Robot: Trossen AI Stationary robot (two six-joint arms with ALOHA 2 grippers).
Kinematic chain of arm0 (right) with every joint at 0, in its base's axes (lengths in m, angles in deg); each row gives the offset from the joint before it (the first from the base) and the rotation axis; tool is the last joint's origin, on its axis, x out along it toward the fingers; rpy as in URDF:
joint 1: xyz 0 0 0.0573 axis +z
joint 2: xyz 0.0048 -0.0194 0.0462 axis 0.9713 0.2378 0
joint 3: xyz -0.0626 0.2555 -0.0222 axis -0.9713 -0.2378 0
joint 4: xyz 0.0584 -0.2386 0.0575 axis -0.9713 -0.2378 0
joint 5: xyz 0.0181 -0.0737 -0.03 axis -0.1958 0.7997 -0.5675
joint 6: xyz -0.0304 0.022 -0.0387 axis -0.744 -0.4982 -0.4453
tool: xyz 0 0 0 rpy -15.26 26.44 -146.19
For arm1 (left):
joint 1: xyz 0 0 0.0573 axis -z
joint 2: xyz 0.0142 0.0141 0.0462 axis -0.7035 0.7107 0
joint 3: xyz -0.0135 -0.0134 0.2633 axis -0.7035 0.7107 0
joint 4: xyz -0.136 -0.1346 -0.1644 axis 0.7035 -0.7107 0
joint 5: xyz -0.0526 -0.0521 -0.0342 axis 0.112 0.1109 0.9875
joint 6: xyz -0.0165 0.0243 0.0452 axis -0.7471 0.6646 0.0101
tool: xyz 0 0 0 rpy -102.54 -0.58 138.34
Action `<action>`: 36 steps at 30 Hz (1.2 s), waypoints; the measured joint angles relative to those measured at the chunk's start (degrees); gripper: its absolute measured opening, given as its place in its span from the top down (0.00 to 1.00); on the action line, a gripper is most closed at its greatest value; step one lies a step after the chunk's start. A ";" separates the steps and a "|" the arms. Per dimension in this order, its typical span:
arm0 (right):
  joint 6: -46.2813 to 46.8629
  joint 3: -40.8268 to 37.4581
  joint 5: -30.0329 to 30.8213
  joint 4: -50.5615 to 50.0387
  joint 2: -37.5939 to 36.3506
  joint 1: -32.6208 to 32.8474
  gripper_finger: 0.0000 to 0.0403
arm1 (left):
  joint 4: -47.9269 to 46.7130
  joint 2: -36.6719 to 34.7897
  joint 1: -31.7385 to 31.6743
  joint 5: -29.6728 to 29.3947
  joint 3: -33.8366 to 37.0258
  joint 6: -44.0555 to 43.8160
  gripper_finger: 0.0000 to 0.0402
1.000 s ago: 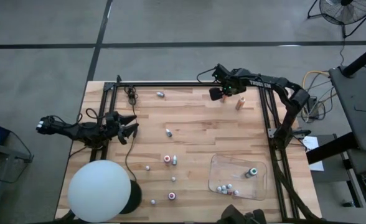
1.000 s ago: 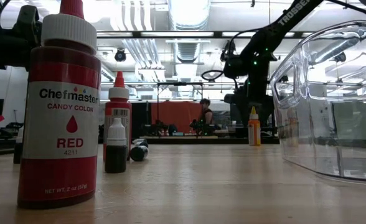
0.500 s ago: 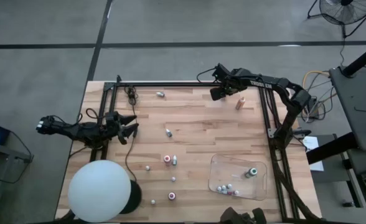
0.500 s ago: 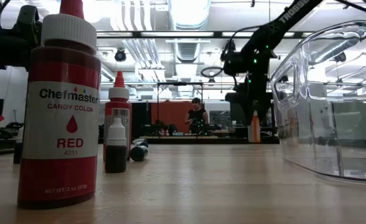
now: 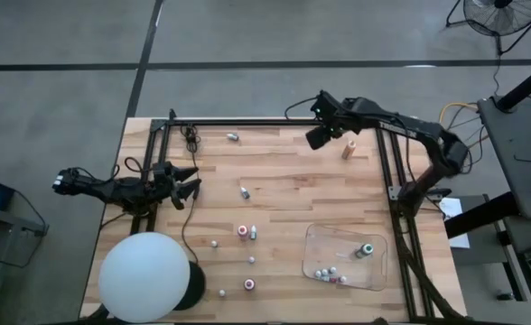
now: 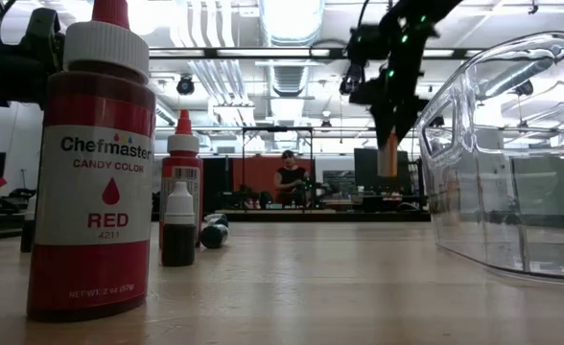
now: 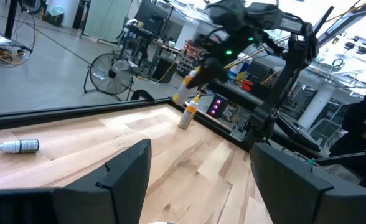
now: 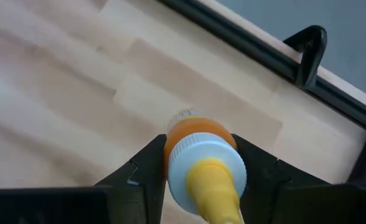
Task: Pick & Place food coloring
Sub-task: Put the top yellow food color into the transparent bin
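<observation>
The right gripper (image 8: 198, 171) is clamping an orange bottle (image 8: 198, 134), apparently lifted off the counter (image 5: 284, 181). Next: carrying it to the tray (image 5: 324, 239). The left gripper (image 5: 186, 181) is idling, fingers apart.

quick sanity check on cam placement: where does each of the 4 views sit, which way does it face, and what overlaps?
High: overhead, straight down; table, both arms.
Low: tabletop level, facing the room; red bottle close, right gripper coming in from above.
Left wrist: looks across the table past its own fingers.
Right wrist: looks down past its fingers at the orange bottle they clamp.
Shared: low, left wrist and right wrist all show that lifted bottle.
</observation>
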 joint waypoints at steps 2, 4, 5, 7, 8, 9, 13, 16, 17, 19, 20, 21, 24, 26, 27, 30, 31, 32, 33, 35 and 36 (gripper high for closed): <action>0.19 -0.65 0.12 -1.65 -2.45 2.21 0.66 | 0.00 0.01 -0.01 0.01 0.00 0.01 0.39; 0.87 -1.52 0.24 -3.02 -4.91 4.81 0.66 | 0.00 -0.01 -0.01 -0.02 0.00 0.01 0.39; 1.43 -1.90 0.24 -3.68 -6.11 6.31 0.66 | 0.00 -0.01 -0.02 -0.02 -0.01 -0.01 0.39; 3.16 -2.59 0.23 -4.94 -8.43 9.71 0.66 | 0.00 -0.01 -0.01 -0.02 -0.01 -0.01 0.39; 4.07 -2.87 0.22 -5.78 -9.45 11.57 0.66 | 0.00 0.02 0.00 0.01 0.00 0.00 0.39; 4.87 -3.07 0.22 -6.75 -10.34 13.55 0.66 | 0.00 0.00 0.00 0.00 0.00 -0.01 0.39; 8.74 -3.86 0.22 -12.35 -12.63 22.42 0.66 | 0.00 -0.01 -0.01 -0.01 -0.01 -0.01 0.39; 12.50 -4.01 0.20 -16.42 -13.07 29.81 0.66 | 0.00 0.01 -0.01 0.00 -0.01 -0.01 0.39; 13.92 -4.01 0.20 -17.26 -13.29 32.37 0.66 | 0.00 0.02 0.01 -0.01 0.01 0.01 0.39; 16.52 -4.01 0.20 -17.94 -13.47 37.53 0.66 | 0.00 0.00 0.01 -0.02 0.00 -0.01 0.39; 18.07 -3.99 0.20 -18.08 -13.47 40.11 0.66 | 0.00 0.01 -0.01 0.00 0.00 0.00 0.39; 19.53 -3.98 0.18 -18.26 -13.44 42.58 0.66 | 0.00 0.01 0.01 0.00 0.00 0.00 0.39; 24.50 -3.98 0.18 -18.40 -13.15 50.06 0.66 | 0.00 0.01 0.00 0.00 0.00 0.00 0.39; 28.10 -3.96 0.11 -19.13 -12.60 54.76 0.66 | 0.00 0.01 -0.02 0.00 -0.01 0.01 0.39; 30.00 -3.92 0.07 -19.47 -12.14 57.07 0.66 | 0.00 -0.01 0.01 -0.02 0.01 0.01 0.39; 35.86 -3.34 -0.01 -20.79 -10.99 63.15 0.66 | 0.00 -0.01 0.00 -0.01 -0.01 -0.01 0.39; 37.87 -3.26 -0.10 -21.03 -10.67 65.09 0.66 | 0.00 -0.01 -0.01 -0.02 0.00 0.01 0.39; 39.90 -3.17 -0.11 -21.17 -10.24 66.91 0.66 | 0.01 -0.01 -0.02 0.01 0.00 0.00 0.39; 41.87 -3.11 -0.15 -21.13 -9.93 68.62 0.66 | 0.02 0.02 0.00 -0.01 0.00 0.00 0.39; 45.49 -2.99 -0.46 -21.16 -9.25 71.69 0.66 | 0.02 0.01 -0.02 0.00 0.01 0.01 0.39; 47.27 -2.88 -0.56 -21.15 -8.98 73.01 0.66 | 0.02 -0.01 0.01 -0.02 -0.01 -0.01 0.39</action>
